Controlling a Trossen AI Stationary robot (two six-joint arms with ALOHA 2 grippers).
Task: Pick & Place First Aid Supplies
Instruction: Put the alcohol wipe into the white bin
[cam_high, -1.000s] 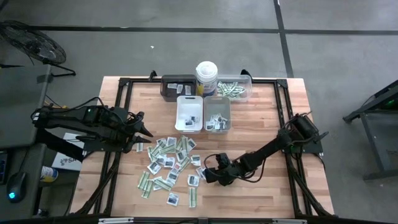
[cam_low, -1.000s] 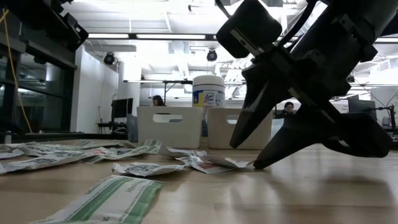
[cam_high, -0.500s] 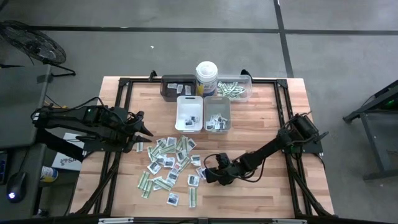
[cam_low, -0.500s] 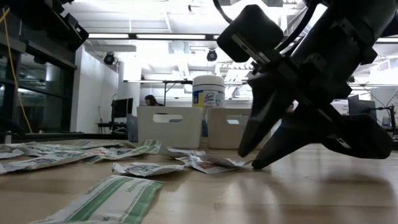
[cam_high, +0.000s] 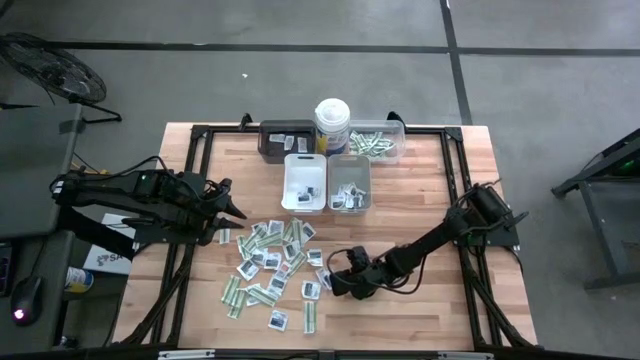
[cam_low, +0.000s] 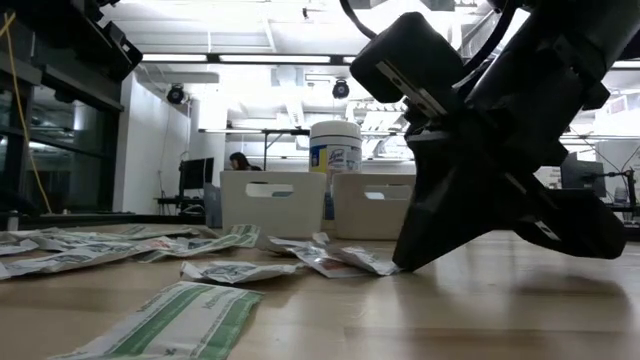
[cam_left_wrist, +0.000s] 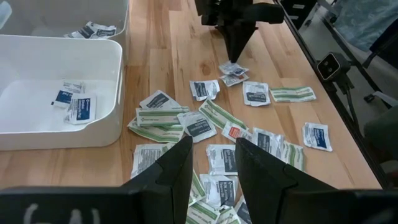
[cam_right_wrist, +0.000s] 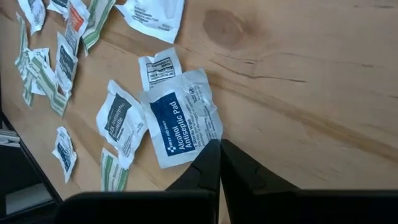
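Several first aid supplies (cam_high: 272, 262), white sachets and green-and-white strips, lie flat on the wooden table in a loose pile. At the pile's right edge lies a white sachet with a blue mark (cam_right_wrist: 180, 124), also in the low view (cam_low: 345, 262). My right gripper (cam_right_wrist: 217, 149) is shut at its corner, low over the table (cam_high: 333, 283). My left gripper (cam_left_wrist: 214, 165) hangs open above the table, left of the pile (cam_high: 232, 212), with nothing between its fingers. My right gripper pinches the blue-marked sachet's corner (cam_right_wrist: 210, 134) between its two fingertips (cam_low: 400, 262). The fingers slant down from the table's right side. That end of the sachet curls up a little into the tips (cam_low: 385, 263). The rest lies on the table, partly over a smaller sachet (cam_right_wrist: 160, 67).
Behind the pile stand a white tray (cam_high: 305, 183) and a grey tray (cam_high: 349, 183), each with a few sachets. Farther back are a dark tray (cam_high: 283, 140), a white canister (cam_high: 332, 125) and a clear tray (cam_high: 378, 141) with strips. Bare wood lies right of the pile.
My right gripper has shut: its two fingers, apart on either side of the sachet's edge a second ago, have closed together on it. The hand stayed where it was. The sachet's end by the fingertips has curled up slightly.
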